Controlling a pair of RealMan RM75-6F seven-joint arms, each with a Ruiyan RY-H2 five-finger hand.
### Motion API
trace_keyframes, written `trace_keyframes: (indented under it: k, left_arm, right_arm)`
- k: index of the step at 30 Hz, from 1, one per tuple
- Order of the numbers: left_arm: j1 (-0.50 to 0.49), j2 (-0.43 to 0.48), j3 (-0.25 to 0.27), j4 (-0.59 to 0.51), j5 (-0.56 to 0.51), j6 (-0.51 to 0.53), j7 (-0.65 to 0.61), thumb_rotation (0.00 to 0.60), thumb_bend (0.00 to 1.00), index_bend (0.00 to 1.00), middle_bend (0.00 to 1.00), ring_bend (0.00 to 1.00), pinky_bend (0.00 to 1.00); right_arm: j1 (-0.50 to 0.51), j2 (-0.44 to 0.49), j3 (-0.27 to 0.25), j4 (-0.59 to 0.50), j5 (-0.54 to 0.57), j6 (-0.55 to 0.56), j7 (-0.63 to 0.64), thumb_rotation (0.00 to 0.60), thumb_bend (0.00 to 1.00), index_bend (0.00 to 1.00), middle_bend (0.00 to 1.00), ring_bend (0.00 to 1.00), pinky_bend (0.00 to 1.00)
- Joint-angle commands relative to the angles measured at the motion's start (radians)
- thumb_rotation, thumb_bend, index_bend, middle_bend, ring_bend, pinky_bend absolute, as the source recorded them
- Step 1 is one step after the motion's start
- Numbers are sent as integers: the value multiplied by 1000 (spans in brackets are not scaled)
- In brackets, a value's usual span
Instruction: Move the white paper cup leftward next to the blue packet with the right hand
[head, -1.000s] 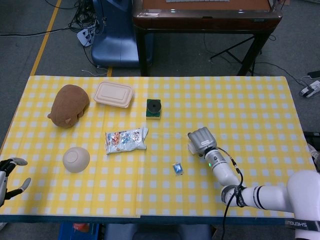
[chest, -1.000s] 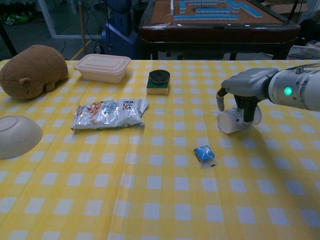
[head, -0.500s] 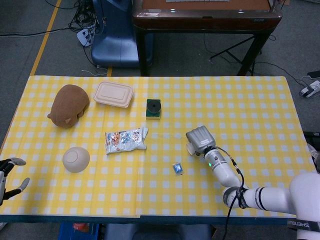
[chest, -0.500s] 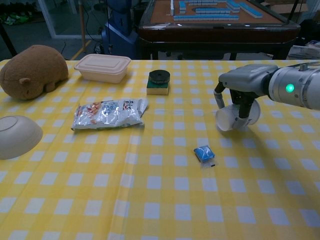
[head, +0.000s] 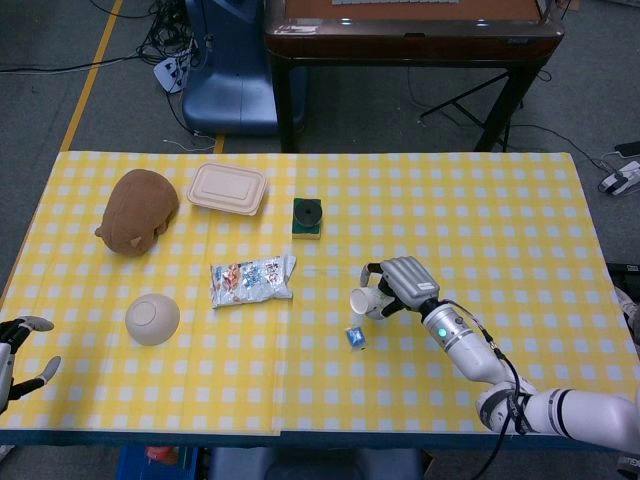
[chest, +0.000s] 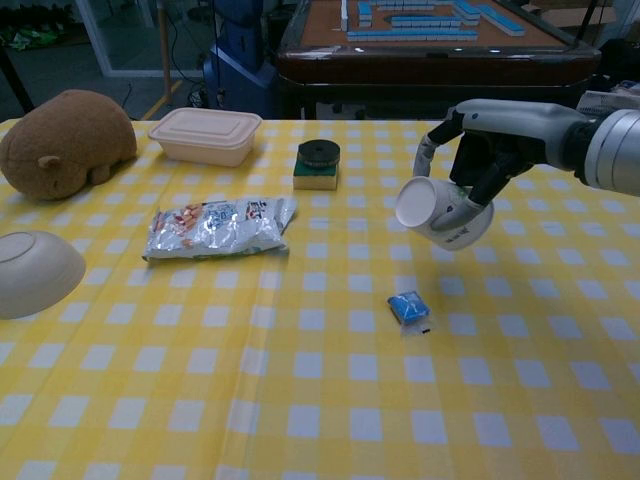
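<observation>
The right hand (chest: 490, 160) grips the white paper cup (chest: 440, 212), its fingers (chest: 478, 188) wrapped over the cup's body. The cup is tipped on its side with its open mouth facing toward nine o'clock, and in the chest view it hangs clear of the yellow checked table (chest: 300, 400). In the head view the same right hand (head: 405, 285) holds the cup (head: 366, 301) just at twelve o'clock of the blue packet (head: 355, 337), close to it but apart. In the chest view the blue packet (chest: 408, 307) lies flat on the cloth at about seven o'clock of the cup.

The left hand (head: 15, 350) sits at the table's near left edge, its fingers apart and holding nothing.

Elsewhere on the table, a silver snack bag (head: 252, 279) lies at nine o'clock of the cup, well apart. An upturned cream bowl (head: 152, 319) rests at eight o'clock of the bag. A brown plush toy (head: 138, 210) and a beige lidded food box (head: 228, 188) lie toward the far side. A sponge with a black round top (head: 308, 218) sits at four o'clock of the box.
</observation>
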Motion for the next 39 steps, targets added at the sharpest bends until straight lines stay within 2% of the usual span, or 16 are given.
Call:
trace_keyframes:
  k: [1, 7, 15, 21, 28, 39]
  left_arm:
    - [0, 1, -1, 0, -2, -1, -1, 600, 268, 450, 360, 332, 496]
    - [2, 3, -3, -4, -8, 0, -2, 600, 268, 450, 360, 332, 496]
    - [4, 6, -1, -8, -7, 0, -1, 600, 269, 450, 360, 332, 496]
    - [5, 9, -1, -10, -6, 1, -5, 600, 269, 450, 360, 332, 496]
    - [6, 10, -1, -9, -7, 0, -9, 600, 269, 450, 360, 332, 496]
    - [4, 10, -2, -8, -11, -5, -8, 600, 268, 450, 360, 332, 496]
  right_arm:
    - [-86, -10, 3, 81, -302, -18, 461, 600, 2, 548, 1000, 1000, 1000]
    - [-85, -56, -57, 186, -475, 28, 802, 600, 0, 548, 1000, 1000, 1000]
    - [-61, -119, -140, 324, -585, 66, 1083, 600, 0, 550, 1000, 1000, 1000]
    - [-49, -164, -178, 416, -616, 91, 1177, 600, 0, 550, 1000, 1000, 1000]
    - [-35, -196, -194, 478, -624, 117, 1232, 600, 0, 551, 1000, 1000, 1000]
    - [-3, -229, -202, 540, -605, 89, 1244, 600, 0, 551, 1000, 1000, 1000]
